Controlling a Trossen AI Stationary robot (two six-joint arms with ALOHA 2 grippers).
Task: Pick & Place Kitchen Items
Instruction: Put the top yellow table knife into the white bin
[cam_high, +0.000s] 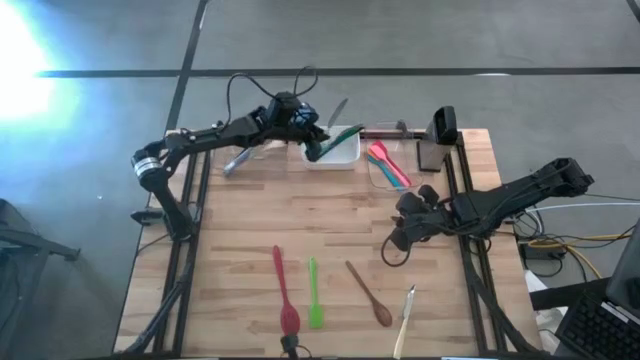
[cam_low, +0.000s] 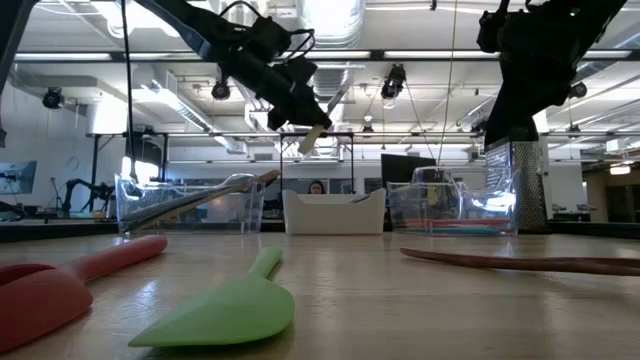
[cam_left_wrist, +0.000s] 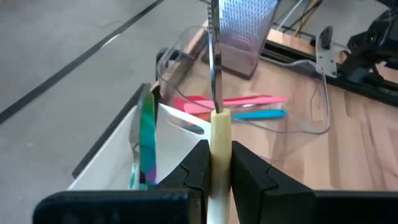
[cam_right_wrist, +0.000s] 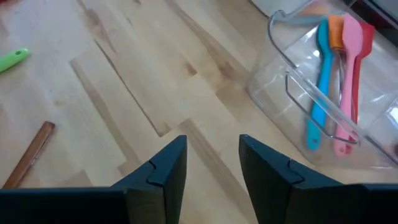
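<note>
**Ana:** Left gripper (cam_left_wrist: 219, 171) first: what has it got?

**Ben:** Its fingers (cam_left_wrist: 196, 168) are clamped on the cream handle of a piece of cutlery (cam_left_wrist: 216, 81), a knife by the look of the thin metal blade. It hangs in the air above the white tub (cam_high: 333, 158), the blade pointing away from the wrist.

**Ana:** And what lies in that white tub?

**Ben:** A green-handled utensil (cam_left_wrist: 147, 134) leans inside it, against the wall.

**Ana:** Where is the right gripper (cam_right_wrist: 211, 165)?

**Ben:** Over bare wood, to the right of the white tub and nearer the front edge of the table (cam_high: 260, 215). Its jaws stand apart with nothing between them.

**Ana:** Other containers?

**Ben:** A clear tub (cam_right_wrist: 292, 93) stands just right of the white tub; a blue spatula (cam_right_wrist: 320, 81), a pink spatula (cam_right_wrist: 348, 81) and an orange one (cam_right_wrist: 336, 31) lie in it side by side. Another clear tub (cam_low: 190, 205) stands left of the white tub with a grey utensil (cam_high: 240, 160) propped in it.

**Ana:** And loose on the table?

**Ben:** All well in front of the white tub: a red spoon (cam_high: 284, 290), a green spatula (cam_high: 314, 295) just beside it, a wooden spoon (cam_high: 370, 295) farther right, and a cream-handled piece (cam_high: 405, 318) rightmost at the front edge.

**Ana:** Anything behind?

**Ben:** A metal grater (cam_left_wrist: 242, 28) stands beyond the clear tub with the spatulas.
</note>
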